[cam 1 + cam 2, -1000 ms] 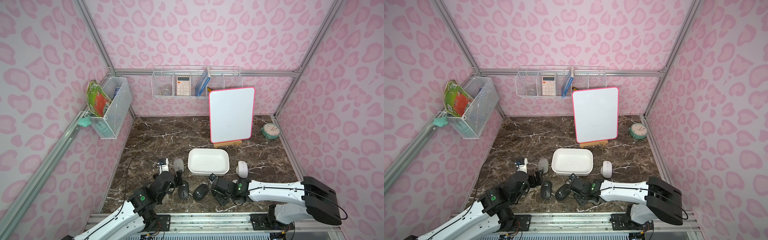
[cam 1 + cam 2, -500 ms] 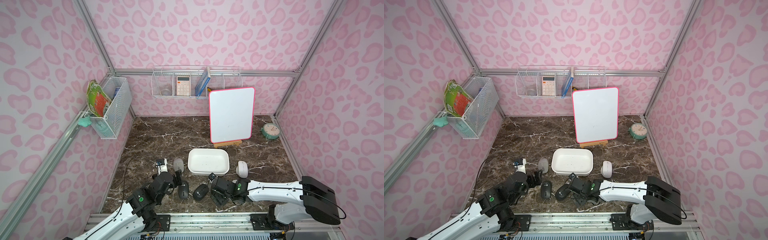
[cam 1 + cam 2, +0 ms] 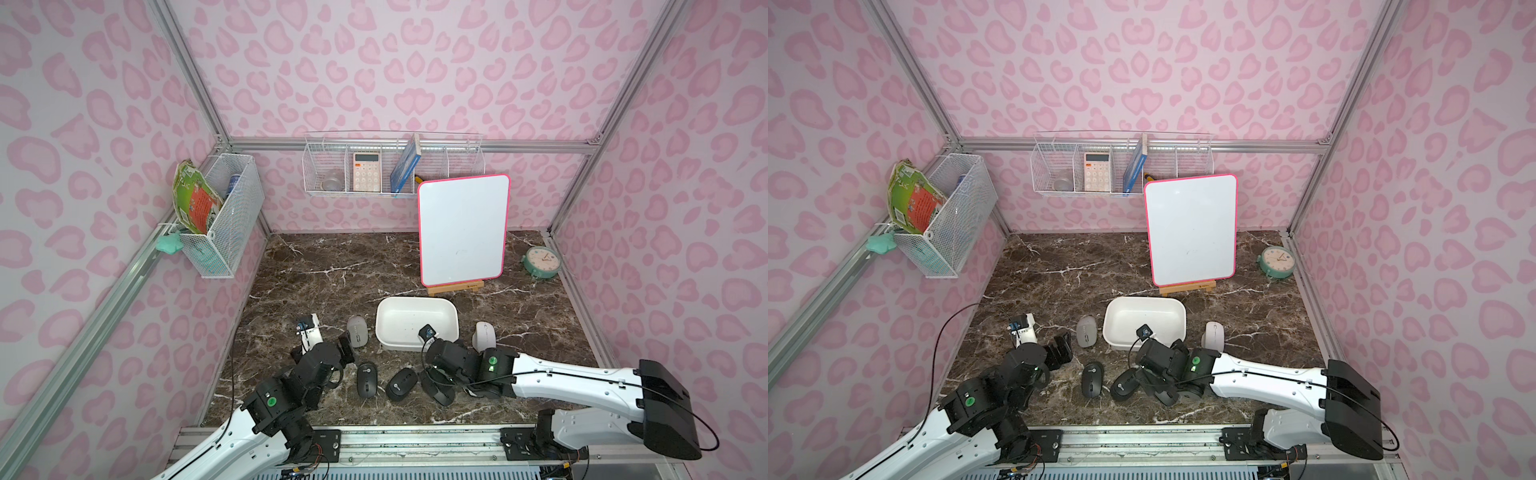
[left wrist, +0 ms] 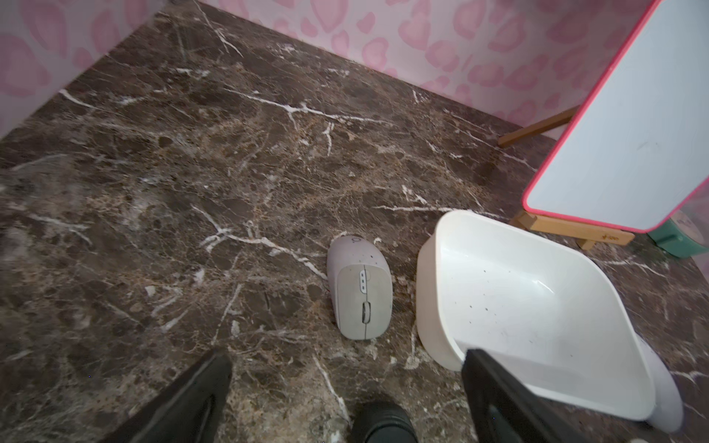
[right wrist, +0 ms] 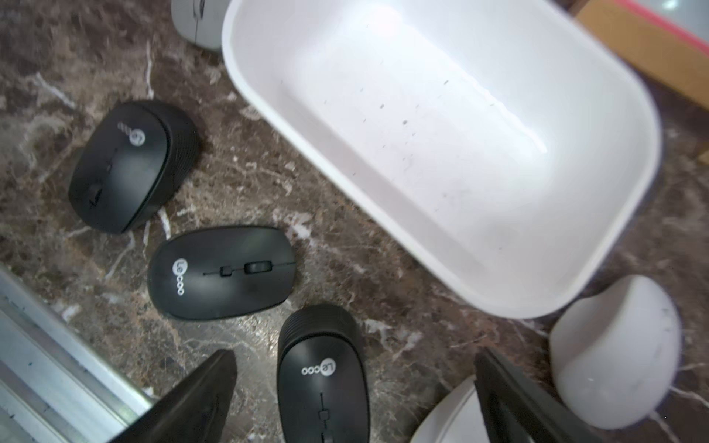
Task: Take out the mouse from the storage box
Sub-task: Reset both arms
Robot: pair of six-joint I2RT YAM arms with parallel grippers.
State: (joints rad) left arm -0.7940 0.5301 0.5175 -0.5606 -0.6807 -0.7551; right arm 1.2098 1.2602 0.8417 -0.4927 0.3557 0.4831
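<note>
I see the right gripper (image 5: 355, 358) with jaws spread wide and gripping nothing, a black mouse (image 5: 324, 374) lying loose between them near the front edge of the worktop (image 3: 332, 266), just outside the empty storage box (image 3: 409, 318), while the left gripper (image 4: 347, 358) jaws are wide open too, also holding nothing.

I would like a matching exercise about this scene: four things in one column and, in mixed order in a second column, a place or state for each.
Things:
1. storage box
2. grey mouse
3. clock
4. calculator

Places or states:
A. in the wire basket on the back wall
B. empty
C. lying just beside the storage box
D. in a far corner of the table

Pairs: 1-B, 2-C, 3-D, 4-A
</note>
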